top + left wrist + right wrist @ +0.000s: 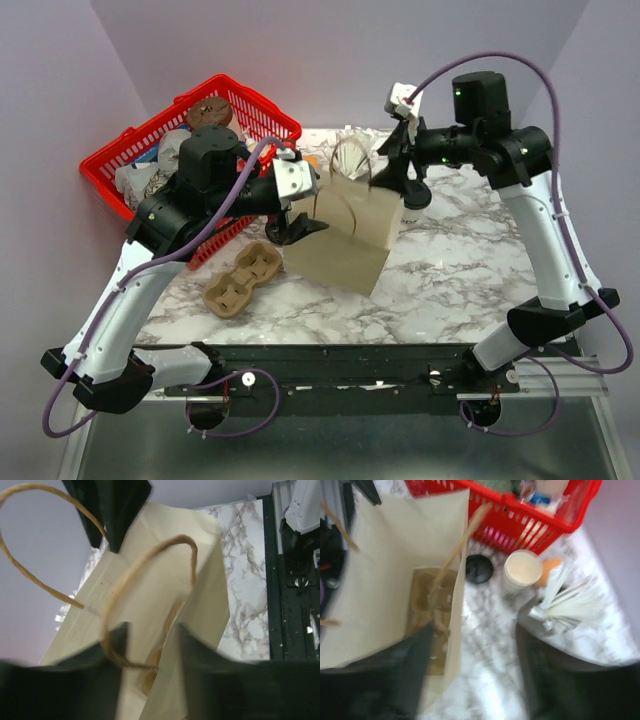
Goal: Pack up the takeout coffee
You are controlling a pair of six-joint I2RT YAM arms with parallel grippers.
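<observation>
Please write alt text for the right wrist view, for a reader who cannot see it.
An open paper bag, a cardboard cup carrier at its bottom, fills the left, above the open right gripper. Beside it on the marble table: a round black lid, an open cream cup, white sticks, and a red basket behind.

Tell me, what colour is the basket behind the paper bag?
Bright red. The basket shows best in the top camera view.

Matt paper bag, marble-look tabletop
</observation>
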